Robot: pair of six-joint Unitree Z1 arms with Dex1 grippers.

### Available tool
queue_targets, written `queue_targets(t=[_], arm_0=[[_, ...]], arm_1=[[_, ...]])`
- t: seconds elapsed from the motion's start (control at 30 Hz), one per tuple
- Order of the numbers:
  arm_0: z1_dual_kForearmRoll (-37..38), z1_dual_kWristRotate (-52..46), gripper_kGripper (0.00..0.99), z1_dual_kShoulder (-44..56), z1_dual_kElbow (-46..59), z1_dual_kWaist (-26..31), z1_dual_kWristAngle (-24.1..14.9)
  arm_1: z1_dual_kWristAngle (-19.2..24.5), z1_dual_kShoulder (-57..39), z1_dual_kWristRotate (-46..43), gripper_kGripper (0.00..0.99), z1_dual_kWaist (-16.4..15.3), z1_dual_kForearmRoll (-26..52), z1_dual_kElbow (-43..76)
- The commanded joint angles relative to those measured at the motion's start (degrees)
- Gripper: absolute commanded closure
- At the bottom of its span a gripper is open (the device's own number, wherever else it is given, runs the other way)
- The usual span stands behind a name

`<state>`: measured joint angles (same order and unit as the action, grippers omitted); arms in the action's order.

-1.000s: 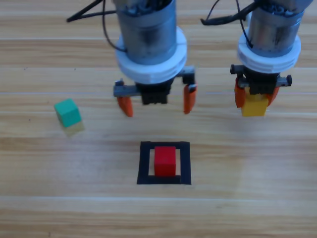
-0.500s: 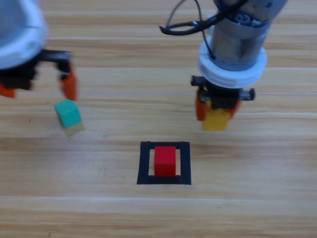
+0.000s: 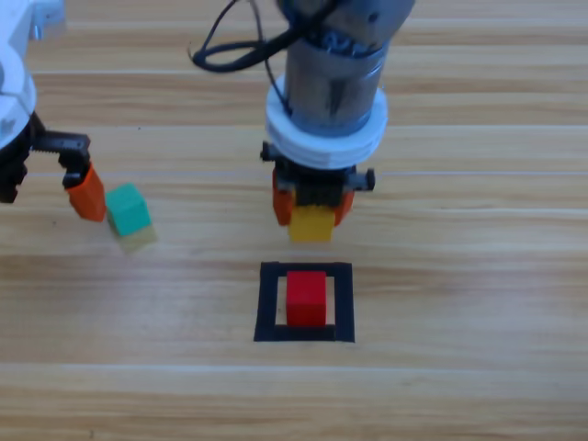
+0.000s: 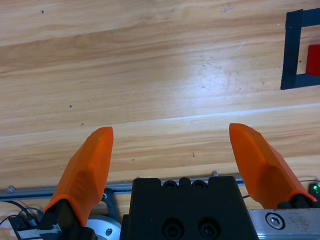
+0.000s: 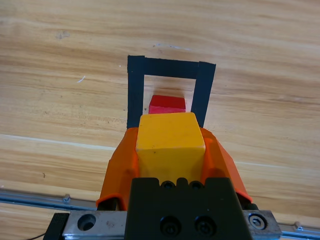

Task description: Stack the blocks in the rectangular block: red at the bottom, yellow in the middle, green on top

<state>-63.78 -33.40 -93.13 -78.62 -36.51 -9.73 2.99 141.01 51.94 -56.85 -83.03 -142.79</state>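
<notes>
High view, frame centre: right pincer (image 3: 311, 209) clamps the yellow cube (image 3: 310, 223) by 2 opposite flat faces, apparently light and rigid.

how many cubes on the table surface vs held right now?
3 total. Red cube sits inside the tape square; green cube lies at left, beside the open left end effector; yellow cube is held by the right end effector.

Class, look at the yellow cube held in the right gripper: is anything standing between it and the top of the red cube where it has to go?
Nothing visible. The right gripper holds the yellow cube just short of the black tape square; the red cube inside has a bare top. The green cube sits well off to the side.
</notes>
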Motion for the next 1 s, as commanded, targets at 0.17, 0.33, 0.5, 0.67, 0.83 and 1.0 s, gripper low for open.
queue_targets(t=[0.17, 0.33, 0.5, 0.67, 0.83, 1.0], arm_0=[[2.8, 1.1, 0.000, 1.3, 3.0, 2.9, 2.2], [4.1, 1.1, 0.000, 1.2, 4.8, 3.0, 3.6], [4.5, 1.7, 0.000, 0.8, 5.0, 3.0, 5.2], [5.2, 2.0, 0.000, 0.8, 5.5, 3.0, 5.8], [6.2, 2.1, 0.000, 0.6, 6.5, 3.0, 5.9], [7.4, 2.1, 0.000, 0.3, 7.6, 3.0, 6.4]], arm_1=[[-1.1, 3.6, 0.8, 0.990, -1.4, -0.8, -0.5], [-1.5, 4.5, 1.0, 0.990, -1.4, -0.8, -0.6], [-1.8, 5.6, 0.9, 0.990, -1.4, -0.8, -0.8], [-1.8, 6.6, 0.9, 0.990, -1.4, -0.8, -0.9], [-1.7, 7.1, 1.0, 0.990, -1.4, -1.1, -0.8], [-1.6, 7.6, 1.0, 0.990, -1.4, -1.4, -0.7]])
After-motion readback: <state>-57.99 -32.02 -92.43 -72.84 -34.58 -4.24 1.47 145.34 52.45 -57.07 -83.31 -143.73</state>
